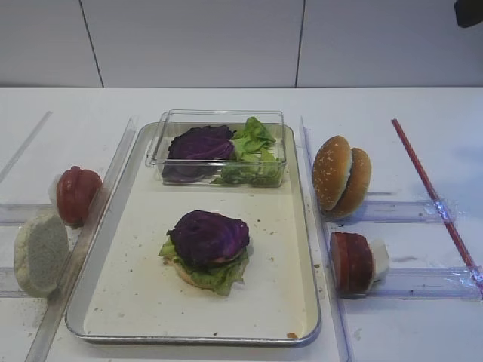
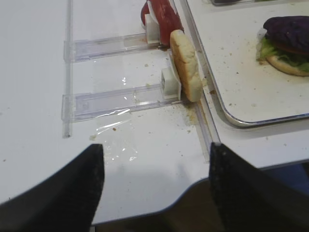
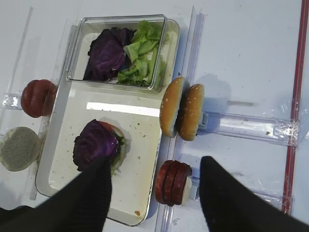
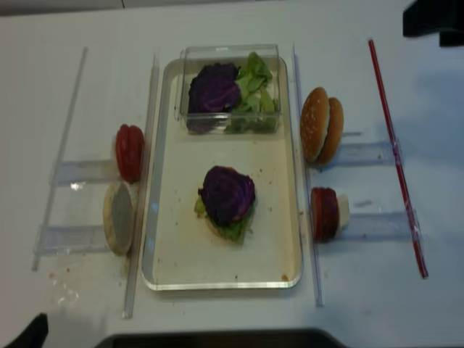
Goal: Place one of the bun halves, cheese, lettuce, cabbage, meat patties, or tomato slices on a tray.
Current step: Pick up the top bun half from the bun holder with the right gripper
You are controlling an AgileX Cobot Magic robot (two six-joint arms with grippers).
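Observation:
On the tray [image 1: 136, 294] lies a stack with cabbage [image 1: 209, 235] over lettuce [image 1: 220, 277] and a bun base. Right of the tray, two bun halves [image 1: 341, 175] stand on edge in a clear holder, with the meat patties [image 1: 349, 262] in front of them. The tomato slices [image 1: 77, 194] stand left of the tray. No cheese is in view. My right gripper [image 3: 155, 164] hangs open high over the right side of the table, holding nothing. My left gripper [image 2: 155, 150] is open and empty over the bare table near its front edge.
A clear plastic box [image 1: 219, 148] with purple and green leaves sits at the tray's far end. A white floury disc [image 1: 41, 251] stands at the left in a holder. Clear rails [image 1: 113, 177] flank the tray. A red strip [image 1: 430, 192] runs along the right.

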